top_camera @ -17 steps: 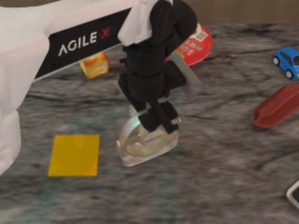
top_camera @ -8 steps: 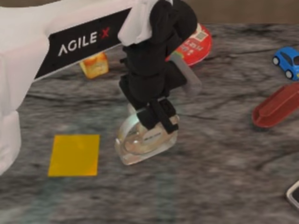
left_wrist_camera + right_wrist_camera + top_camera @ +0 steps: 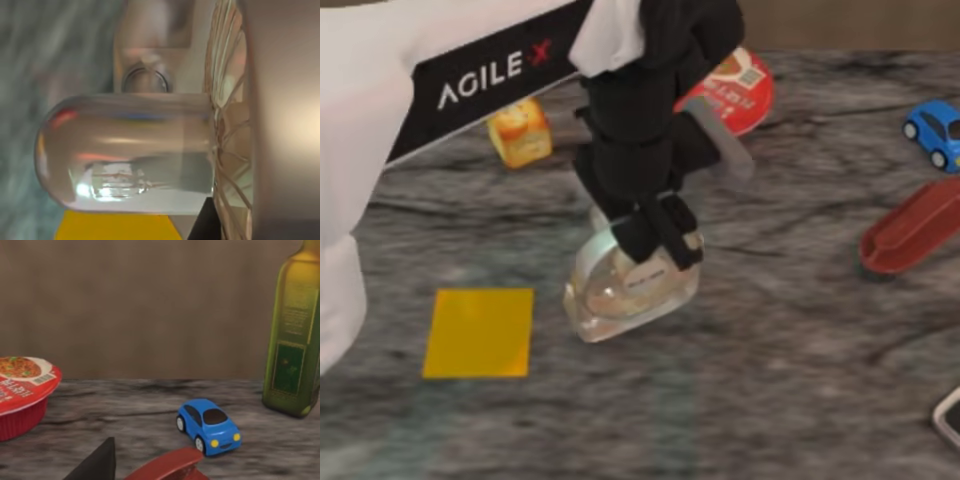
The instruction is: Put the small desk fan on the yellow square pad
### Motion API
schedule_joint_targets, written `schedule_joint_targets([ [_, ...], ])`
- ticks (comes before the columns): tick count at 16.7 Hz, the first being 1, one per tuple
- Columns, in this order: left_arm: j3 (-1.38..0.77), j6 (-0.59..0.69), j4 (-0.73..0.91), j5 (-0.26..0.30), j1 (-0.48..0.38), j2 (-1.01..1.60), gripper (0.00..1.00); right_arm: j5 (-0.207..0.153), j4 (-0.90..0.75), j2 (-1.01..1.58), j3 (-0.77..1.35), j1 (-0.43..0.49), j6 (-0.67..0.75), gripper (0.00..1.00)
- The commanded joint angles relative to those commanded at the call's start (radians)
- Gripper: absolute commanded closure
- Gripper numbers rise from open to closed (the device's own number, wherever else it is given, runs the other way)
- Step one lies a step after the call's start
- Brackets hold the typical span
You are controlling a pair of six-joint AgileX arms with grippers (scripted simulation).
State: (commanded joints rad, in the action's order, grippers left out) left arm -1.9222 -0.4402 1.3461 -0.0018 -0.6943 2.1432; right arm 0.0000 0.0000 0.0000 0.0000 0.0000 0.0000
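While the top view placed our left gripper (image 3: 658,243) over the middle of the table (image 3: 790,380), its dark fingers (image 3: 670,232) were clamped on the small desk fan (image 3: 630,290), pinching the upper rim of the round cage. The fan hung just below the fingers, tilted, with its labelled hub facing up towards the camera. The yellow square pad (image 3: 479,332) lay flat on the table to the left of the gripper, near the fan but apart from it.

Behind the gripper, the top view showed an orange cube (image 3: 521,132) and a red-lidded noodle bowl (image 3: 735,95), the bowl partly covered by our left arm. Well to the right of the gripper lay a blue toy car (image 3: 934,132) and a long red object (image 3: 912,228), both cut by the frame edge. A small dark item at the lower right corner was too cropped to identify.

The left wrist view showed what the top view did not: the translucent stubby base of the fan (image 3: 125,152) at close range, the wire ribs of the cage beside it, and a strip of the yellow pad (image 3: 115,227) beyond the base. The fingers themselves were hard to make out there.

The right wrist view looked across the table at the noodle bowl (image 3: 22,390), the blue car (image 3: 207,426) and a green glass bottle (image 3: 295,335), which the top view lacked. Whether our right gripper was open or closed, we could not tell.
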Motion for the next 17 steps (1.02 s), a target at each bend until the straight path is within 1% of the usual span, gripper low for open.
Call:
schedule_joint_targets([
  [4, -0.127, 0.000, 0.123, 0.003, 0.010, 0.007, 1.00, 0.000, 0.000, 0.000, 0.000, 0.000, 0.000, 0.00],
  [10, -0.124, -0.015, 0.130, 0.003, 0.013, -0.004, 1.00, 0.000, 0.000, 0.000, 0.000, 0.000, 0.000, 0.00],
  [13, -0.050, -0.113, 0.116, 0.001, 0.058, -0.062, 1.00, 0.000, 0.000, 0.000, 0.000, 0.000, 0.000, 0.00],
  [17, 0.119, -0.369, 0.077, 0.002, 0.163, -0.201, 1.00, 0.000, 0.000, 0.000, 0.000, 0.000, 0.000, 0.00],
])
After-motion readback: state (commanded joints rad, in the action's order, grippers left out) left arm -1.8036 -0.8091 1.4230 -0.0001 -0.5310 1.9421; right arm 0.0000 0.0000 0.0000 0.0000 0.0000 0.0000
